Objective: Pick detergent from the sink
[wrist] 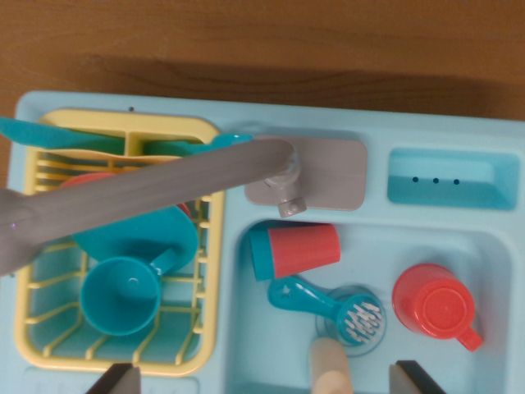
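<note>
We look straight down into a pale blue toy sink [492, 246] set on a brown wooden surface [246, 41], and our pincer [262, 379] shows only as two dark fingertips at the bottom edge, well apart and holding nothing, so we judge it released. The detergent bottle [294, 251], red-bodied with a teal end, lies on its side in the upper left of the basin, just under the grey faucet spout [289, 197]; lying flat like that, it likely offers its rounded flank to a grasp from above rather than its cap. Just below it a teal dish brush [328, 305] rests with its bristle head near the basin's middle, its handle close to the bottle, and we cannot tell whether they touch. A red cup [436, 305] sits at the right of the basin, apart from the bottle. A tan rounded object [328, 369] rises at the bottom centre between the fingertips; what it is we cannot tell. At the left, a yellow drying rack [123, 123] holds a teal cup [121, 294] and a teal plate [139, 234]. The long grey faucet arm [131, 201] crosses the rack diagonally, and its spout over the bottle's upper edge may crowd a descent there.
</note>
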Available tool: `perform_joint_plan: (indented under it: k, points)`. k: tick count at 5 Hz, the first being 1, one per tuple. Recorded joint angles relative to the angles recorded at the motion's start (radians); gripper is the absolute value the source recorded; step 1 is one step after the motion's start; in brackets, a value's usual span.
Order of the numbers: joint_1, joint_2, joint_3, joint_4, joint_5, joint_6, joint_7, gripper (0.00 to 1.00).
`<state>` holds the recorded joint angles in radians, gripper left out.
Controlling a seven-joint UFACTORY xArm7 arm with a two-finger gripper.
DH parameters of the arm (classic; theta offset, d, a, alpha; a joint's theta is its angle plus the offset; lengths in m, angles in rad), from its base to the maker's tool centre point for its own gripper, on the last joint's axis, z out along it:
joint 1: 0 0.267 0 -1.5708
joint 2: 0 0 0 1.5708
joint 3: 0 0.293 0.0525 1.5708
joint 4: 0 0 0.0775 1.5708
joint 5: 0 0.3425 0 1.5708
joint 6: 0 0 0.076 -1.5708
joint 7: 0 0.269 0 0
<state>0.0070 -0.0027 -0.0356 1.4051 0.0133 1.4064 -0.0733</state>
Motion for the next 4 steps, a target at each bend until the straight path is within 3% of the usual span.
perform_joint_plan:
  k: [1,2,3,4]
  points:
    - [-0.0035,0.003,-0.005,-0.042,0.0006,-0.04,-0.01,0.0]
    - [-0.0035,0.003,-0.005,-0.042,0.0006,-0.04,-0.01,0.0]
    - [-0.007,0.006,-0.01,-0.085,0.0012,-0.081,-0.02,0.0]
    - [-0.007,0.006,-0.01,-0.085,0.0012,-0.081,-0.02,0.0]
